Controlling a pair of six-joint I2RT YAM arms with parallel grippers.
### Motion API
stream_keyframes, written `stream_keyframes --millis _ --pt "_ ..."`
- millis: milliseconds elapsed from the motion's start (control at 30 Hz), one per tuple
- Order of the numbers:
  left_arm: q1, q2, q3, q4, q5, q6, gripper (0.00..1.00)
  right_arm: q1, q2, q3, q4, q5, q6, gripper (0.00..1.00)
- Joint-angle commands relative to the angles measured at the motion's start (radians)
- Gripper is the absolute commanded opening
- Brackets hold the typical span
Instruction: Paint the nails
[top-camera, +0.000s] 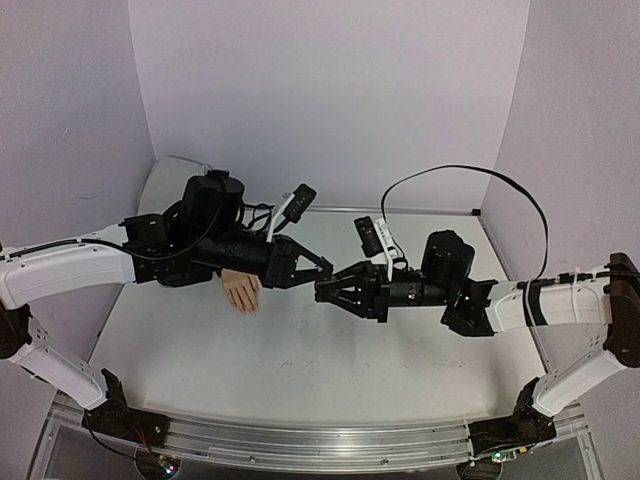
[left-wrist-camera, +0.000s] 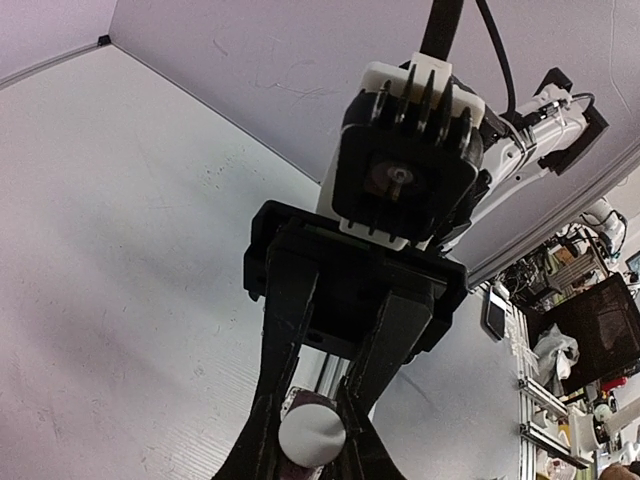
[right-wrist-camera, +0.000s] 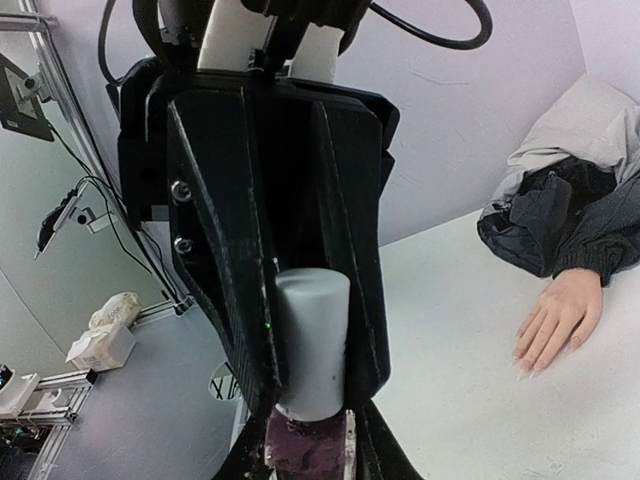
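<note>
Left arm (top-camera: 225, 250) overhangs mannequin hand (top-camera: 242, 292); table (top-camera: 330, 375) near side open.

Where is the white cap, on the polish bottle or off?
On: the white cap meets the purple bottle with no gap, left pincer clamped on it.

- The surface (top-camera: 300, 350) is white and matt; the left wrist view shows fine parallel ribbing in it.
- The mannequin hand (right-wrist-camera: 553, 318) is peach, smooth, with the soft sheen of plastic or rubber.
- Its sleeve (right-wrist-camera: 560, 225) is black cloth, matt and crumpled, with a pale grey cloth (right-wrist-camera: 590, 125) beside it.
- The cap (right-wrist-camera: 310, 340) is smooth, matt, off-white plastic.
- The bottle (right-wrist-camera: 305, 445) is dark purple and looks like glass.
- The left gripper (top-camera: 322, 268) and right gripper (top-camera: 325, 288) have jaws of hard black plastic, mostly matt with a faint sheen on the edges.
- The arm shells (top-camera: 60, 270) are glossy white plastic.
- The rail (top-camera: 300, 440) is bare, brushed metal.
- The cable (top-camera: 520, 195) has a smooth black jacket.
</note>
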Motion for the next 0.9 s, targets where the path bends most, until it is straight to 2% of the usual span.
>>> stream_keyframes --millis 0,67,100,133,167,233,267,300,333,400,467,500,600,700,800,867 --pt "-0.005 0.009 0.045 0.041 -0.004 -0.008 0.06 0.000 -0.002 0.036 0.124 -0.026 -0.005 0.00" --pt "-0.005 0.009 0.043 0.036 -0.041 -0.014 0.00 0.000 0.002 0.047 0.077 0.039 -0.031 0.00" --pt "-0.005 0.009 0.042 0.027 -0.075 -0.021 0.00 0.003 -0.004 0.055 0.031 0.133 -0.050 0.00" --pt "-0.006 0.010 0.045 -0.001 -0.114 -0.030 0.00 0.020 -0.011 0.070 -0.048 0.298 -0.071 0.00" --pt "-0.005 0.016 0.055 -0.038 -0.162 -0.040 0.00 0.064 -0.010 0.106 -0.154 0.616 -0.092 0.00" --pt "-0.005 0.035 0.082 -0.114 -0.277 -0.065 0.00 0.191 0.039 0.225 -0.438 1.427 -0.072 0.00" --pt "-0.006 0.043 0.091 -0.138 -0.310 -0.076 0.00 0.227 0.067 0.269 -0.508 1.604 -0.063 0.00" --pt "-0.005 0.048 0.095 -0.153 -0.328 -0.083 0.00 0.248 0.086 0.294 -0.534 1.689 -0.074 0.00" --pt "-0.004 0.053 0.098 -0.160 -0.332 -0.088 0.00 0.261 0.097 0.312 -0.536 1.696 -0.092 0.00" --pt "-0.003 0.056 0.104 -0.164 -0.327 -0.090 0.00 0.263 0.102 0.313 -0.479 1.581 -0.148 0.00" --pt "-0.002 0.055 0.111 -0.164 -0.312 -0.081 0.00 0.260 0.080 0.255 -0.344 1.364 -0.245 0.00" --pt "-0.001 0.052 0.114 -0.163 -0.295 -0.075 0.07 0.258 0.059 0.217 -0.280 1.240 -0.275 0.00" --pt "0.029 0.015 0.085 -0.085 -0.166 -0.092 0.46 0.217 -0.003 0.130 -0.164 0.847 -0.279 0.00" --pt "0.034 -0.054 0.049 0.002 -0.100 -0.081 0.70 0.168 -0.036 0.111 -0.136 0.510 -0.243 0.00" --pt "0.035 -0.086 0.031 0.041 -0.067 -0.049 0.76 0.110 -0.050 0.109 -0.125 0.248 -0.188 0.00" --pt "0.035 -0.092 0.021 0.059 -0.038 -0.038 0.76 0.076 -0.053 0.104 -0.092 0.096 -0.140 0.00"
